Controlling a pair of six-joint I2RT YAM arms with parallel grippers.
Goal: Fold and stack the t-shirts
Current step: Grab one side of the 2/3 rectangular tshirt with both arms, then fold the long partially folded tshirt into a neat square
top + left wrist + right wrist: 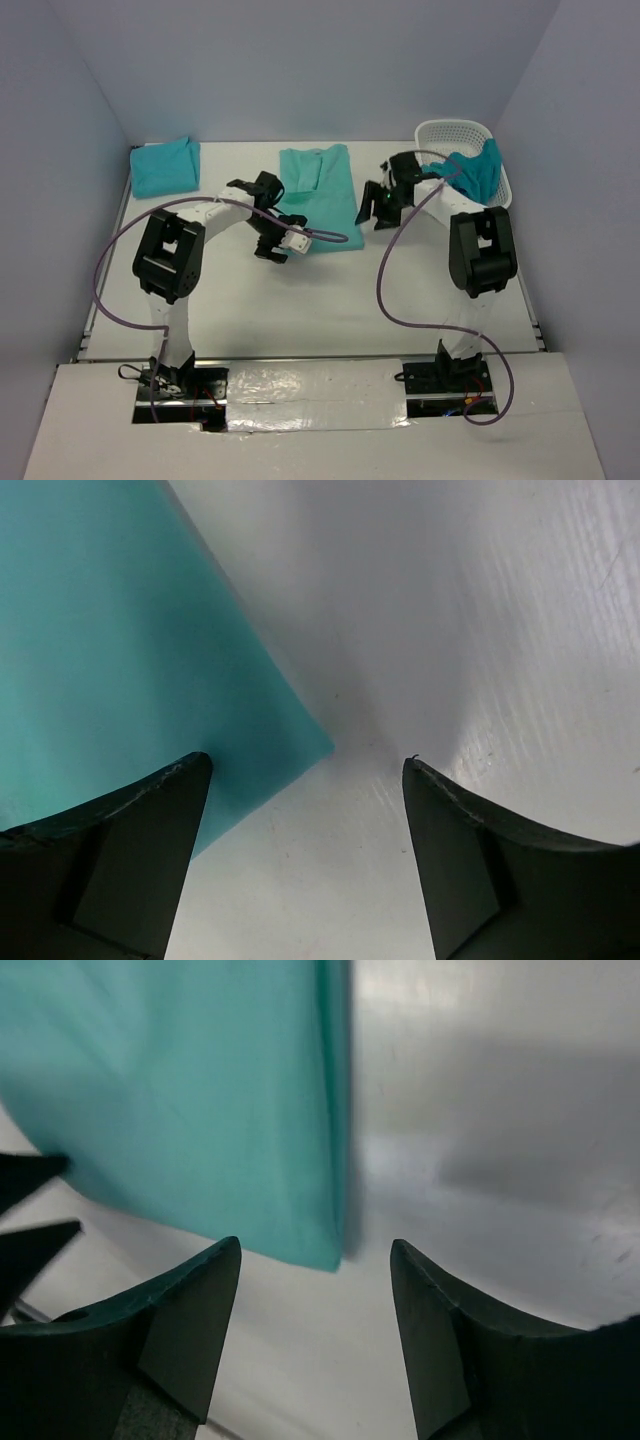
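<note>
I count three t-shirts. One folded shirt (165, 166) lies at ten o'clock on the table (300, 300). A middle shirt (320, 195), long and narrow, lies flat at twelve. A third shirt (478, 170) hangs bunched over the rim of the one white basket (440, 132) at two o'clock.

I have two arms, both bent at the elbow and reaching inward, wrists tipped down at the table. My left gripper (305, 810) hovers at the middle shirt's seven o'clock corner. Its jaws are spread wide with nothing between them, and the cloth corner lies beneath my left finger. My right gripper (315, 1300) sits at the shirt's four o'clock corner, also parted and empty, the cloth edge just ahead of the gap.
</note>
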